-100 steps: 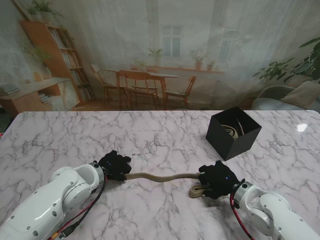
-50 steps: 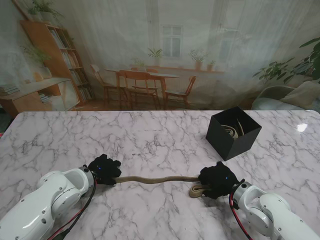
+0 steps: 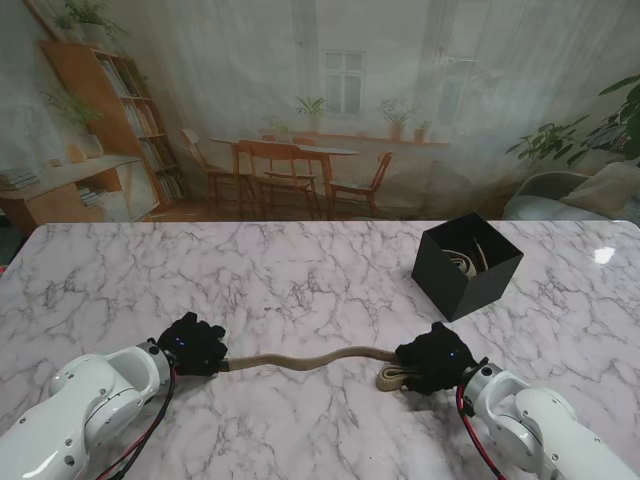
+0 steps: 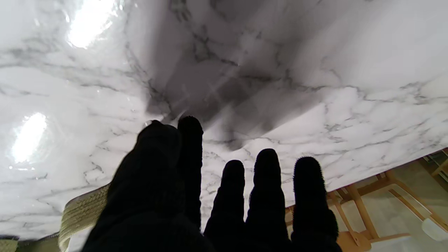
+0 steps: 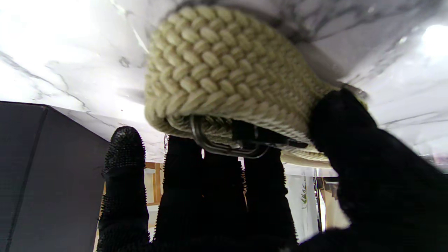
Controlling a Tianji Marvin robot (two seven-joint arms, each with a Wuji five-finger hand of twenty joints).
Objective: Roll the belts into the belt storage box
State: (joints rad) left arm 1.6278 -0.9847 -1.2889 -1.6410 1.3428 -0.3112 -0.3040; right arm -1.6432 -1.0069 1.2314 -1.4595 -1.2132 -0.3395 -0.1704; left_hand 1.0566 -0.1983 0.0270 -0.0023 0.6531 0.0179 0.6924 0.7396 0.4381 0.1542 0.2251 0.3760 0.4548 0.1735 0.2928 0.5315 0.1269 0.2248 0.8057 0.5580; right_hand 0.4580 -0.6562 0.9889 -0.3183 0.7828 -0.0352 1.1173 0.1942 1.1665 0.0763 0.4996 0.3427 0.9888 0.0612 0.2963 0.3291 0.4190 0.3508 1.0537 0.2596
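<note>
Leftward slides the left hand [image 3: 192, 344], fingers [image 4: 266, 189] clamped on the woven beige belt [image 3: 300, 358]; right hand [image 3: 436, 362] grips its rolled buckle end at 3 o'clock.

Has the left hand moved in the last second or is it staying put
Yes. In the stand's view the left hand has slid toward the robot's left and nearer to me, away from the black box, which has not moved, with the belt still wavy.

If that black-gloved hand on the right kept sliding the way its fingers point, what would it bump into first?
Most likely the stretched-out part of the belt: the right hand, shut on the belt's rolled end, points roughly toward it. Only bare marble shows beyond it, though depth is hard to judge.
</note>
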